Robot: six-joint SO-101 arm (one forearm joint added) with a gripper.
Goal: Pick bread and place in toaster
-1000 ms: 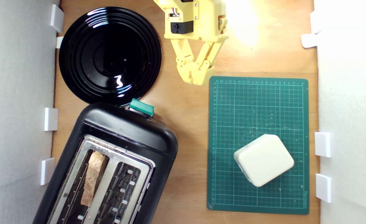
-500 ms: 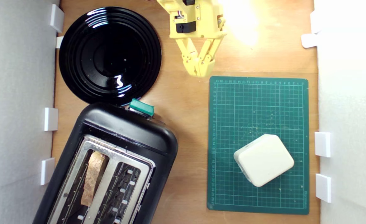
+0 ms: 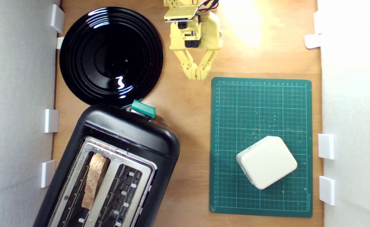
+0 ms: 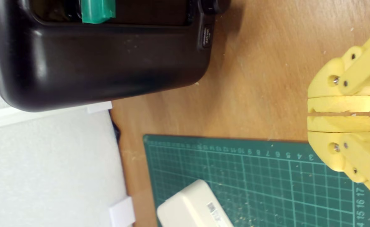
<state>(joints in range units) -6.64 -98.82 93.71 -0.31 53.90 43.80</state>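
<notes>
Exterior view: we see the toaster (image 3: 109, 170) at the lower part of the picture, on the exterior view's left, its silver top plate (image 3: 106, 181) facing the camera. The bread (image 3: 93, 181) stands on edge inside one of its two slots, the slot farther from the green cutting mat (image 3: 260, 146), crust edge uppermost. The teal lever (image 3: 143, 108) sits on the toaster's end nearest the round black plate (image 3: 111, 56), which lies just beyond that end, its rim close to the toaster's corner. Our yellow gripper (image 3: 196, 77) hangs over bare wood (image 3: 188, 126), well apart from the toaster and just off the mat's near corner. Its two fingers are pressed together with only a hairline slit between them, and they carry nothing. On the mat, away from the toaster, rests a white rounded block (image 3: 266, 162). From the wrist we see the toaster's black end wall (image 4: 103, 60), the lever, the mat and the closed fingertips (image 4: 342, 104).
</notes>
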